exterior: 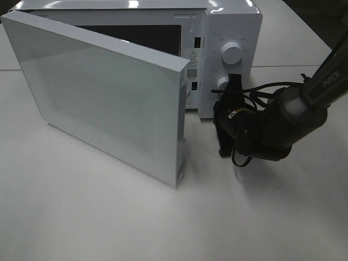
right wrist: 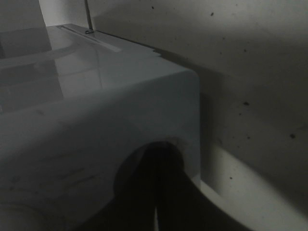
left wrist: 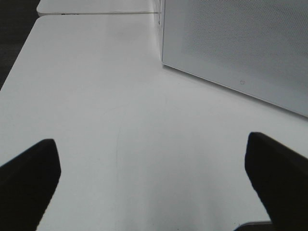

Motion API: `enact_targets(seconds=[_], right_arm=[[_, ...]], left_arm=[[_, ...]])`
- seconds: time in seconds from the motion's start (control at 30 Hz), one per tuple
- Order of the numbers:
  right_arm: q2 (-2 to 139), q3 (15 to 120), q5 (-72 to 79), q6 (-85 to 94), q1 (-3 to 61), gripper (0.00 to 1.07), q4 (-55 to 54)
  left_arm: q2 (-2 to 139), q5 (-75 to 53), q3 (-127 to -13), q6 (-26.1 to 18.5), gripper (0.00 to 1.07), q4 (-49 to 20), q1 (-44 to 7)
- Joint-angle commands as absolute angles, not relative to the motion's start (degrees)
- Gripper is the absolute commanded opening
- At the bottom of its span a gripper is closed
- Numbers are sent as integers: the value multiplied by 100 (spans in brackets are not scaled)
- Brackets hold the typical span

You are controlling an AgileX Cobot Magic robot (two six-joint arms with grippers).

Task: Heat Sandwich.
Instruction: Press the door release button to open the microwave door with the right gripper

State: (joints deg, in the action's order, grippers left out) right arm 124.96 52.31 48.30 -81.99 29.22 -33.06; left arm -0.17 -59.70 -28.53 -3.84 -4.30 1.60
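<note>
White tabletop [exterior: 109,217] carries the microwave [exterior: 231,22], and the sandwich shows in none of my views; the open door [exterior: 98,98] hides the inside, so I cannot tell whether it is in there. My right gripper [exterior: 232,82] has its fingers pressed together on nothing, tips at the lower knob [exterior: 221,82], while my left gripper [left wrist: 154,183] hangs spread and empty over bare table near the door. My worry is turning that knob with the door open, or pressing hard enough to shove the microwave toward the far side.
</note>
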Motion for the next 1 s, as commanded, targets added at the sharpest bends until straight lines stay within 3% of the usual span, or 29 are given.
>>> enact_targets(seconds=[0.03,0.47,1.0], right_arm=[[12571,5689,5615,-8102,2796,0,-2871],[12301,5506,5059,-7987,2796,1,-2819],[11350,4532,4303,-7976,2796,1,-2469]], left_arm=[[-189,-5942,-2842,-350,103,-481,172],[-189,-5942,-2842,-350,103,-481,172],[-189,-5942,-2842,-350,103,-481,172]])
